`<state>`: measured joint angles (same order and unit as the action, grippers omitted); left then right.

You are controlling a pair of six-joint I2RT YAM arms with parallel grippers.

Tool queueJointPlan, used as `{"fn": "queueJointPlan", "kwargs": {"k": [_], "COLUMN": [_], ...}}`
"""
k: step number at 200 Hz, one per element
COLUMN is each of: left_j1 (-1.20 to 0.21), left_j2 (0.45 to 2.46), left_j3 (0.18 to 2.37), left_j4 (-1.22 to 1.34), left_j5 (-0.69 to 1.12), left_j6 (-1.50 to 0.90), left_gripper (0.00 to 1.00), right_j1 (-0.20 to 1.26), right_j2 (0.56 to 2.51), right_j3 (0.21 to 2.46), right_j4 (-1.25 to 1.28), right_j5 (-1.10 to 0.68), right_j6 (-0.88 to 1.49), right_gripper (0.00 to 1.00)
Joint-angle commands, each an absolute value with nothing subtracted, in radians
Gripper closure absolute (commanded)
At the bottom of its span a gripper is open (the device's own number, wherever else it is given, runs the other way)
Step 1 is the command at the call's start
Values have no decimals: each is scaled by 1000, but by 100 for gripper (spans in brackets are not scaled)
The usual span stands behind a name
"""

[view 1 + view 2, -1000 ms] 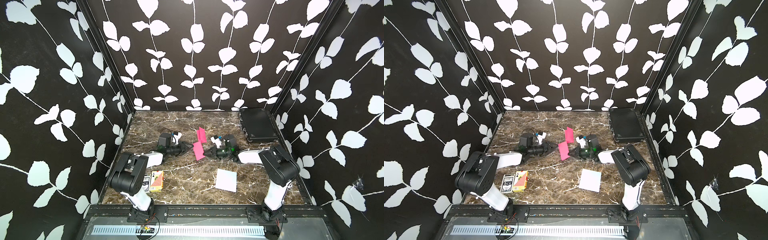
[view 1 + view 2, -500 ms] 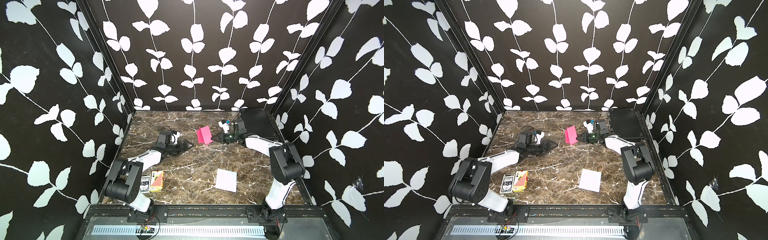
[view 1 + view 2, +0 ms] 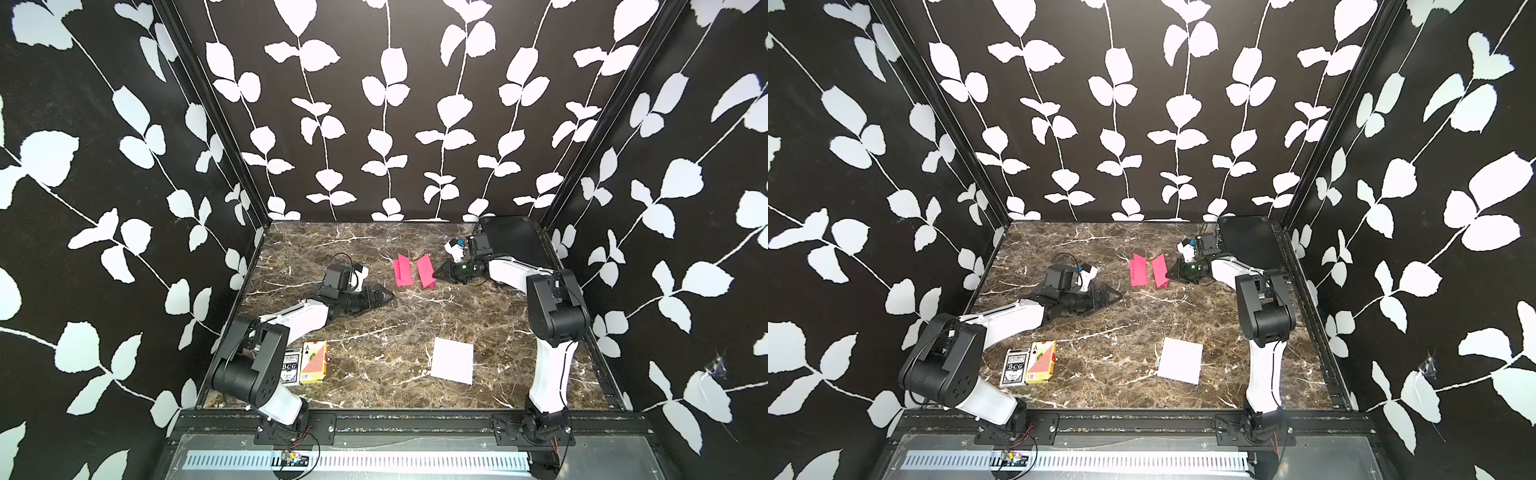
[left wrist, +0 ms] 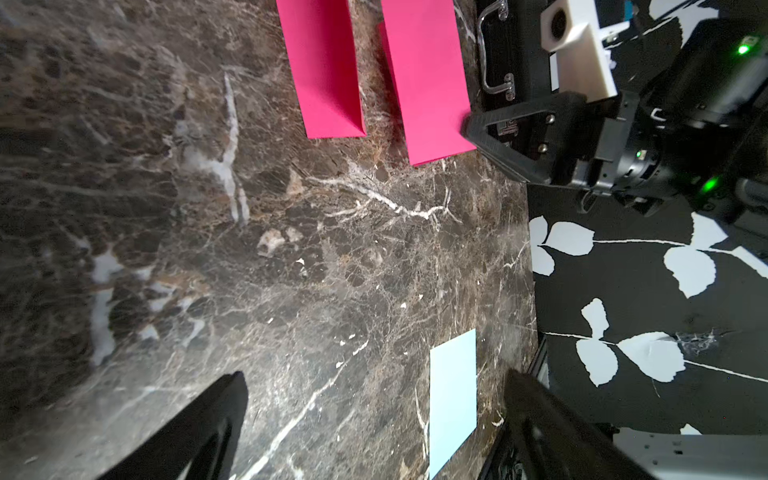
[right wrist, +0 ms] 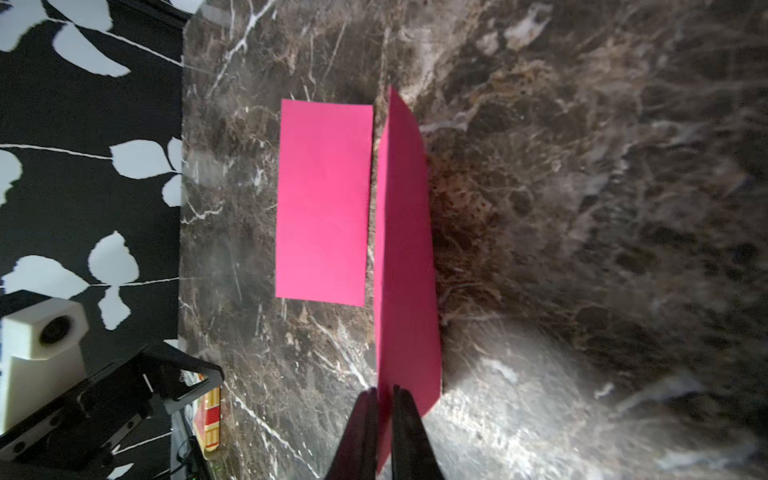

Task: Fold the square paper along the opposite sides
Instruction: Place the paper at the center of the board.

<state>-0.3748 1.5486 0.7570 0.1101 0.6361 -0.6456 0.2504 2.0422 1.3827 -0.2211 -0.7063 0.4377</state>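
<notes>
Folding seems nearly done, judged from both top views. The folded pink paper point(image 3: 424, 270) is pinched at one edge by the right claw point(image 3: 437, 275), near the black case point(image 3: 515, 237), on the side of the case that faces the table's middle. A second pink sheet point(image 3: 402, 272) is seen a little farther from the case. The left claw point(image 3: 390, 296) is seen farther still, spread wide, with nothing in it. A white sheet point(image 3: 452, 360) and two card boxes point(image 3: 313, 361) are seen well apart from the case.

In the left wrist view, both pink pieces are seen doubled over.

In the right wrist view, the pinched paper is seen tipped up between the fingers point(image 5: 411, 436). Next, it likely must be laid flat, let go gently, and its crease pressed. The marble table point(image 3: 1100, 374) looks smooth, so paper could be slid by mistake. Black walls point(image 3: 1059, 62) with white leaves are set all around.
</notes>
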Motion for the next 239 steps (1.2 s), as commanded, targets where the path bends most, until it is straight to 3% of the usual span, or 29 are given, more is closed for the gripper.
{"fn": "queueJointPlan", "kwargs": {"k": [1,239], "left_j1": [-380,-382], "left_j2": [1554,1555], "left_j3": [770,758], "left_j4": [125,138], "left_j5": [643,658], "left_j6": [-629,-637], "left_gripper": [1,1], "right_j1": [253,307], "right_j2": [2057,2140], "right_j3": [1438,1460], "right_j4": [-278,-169], "right_j5": [-643,-451], "right_j6": [397,516], "right_gripper": [87,87]}}
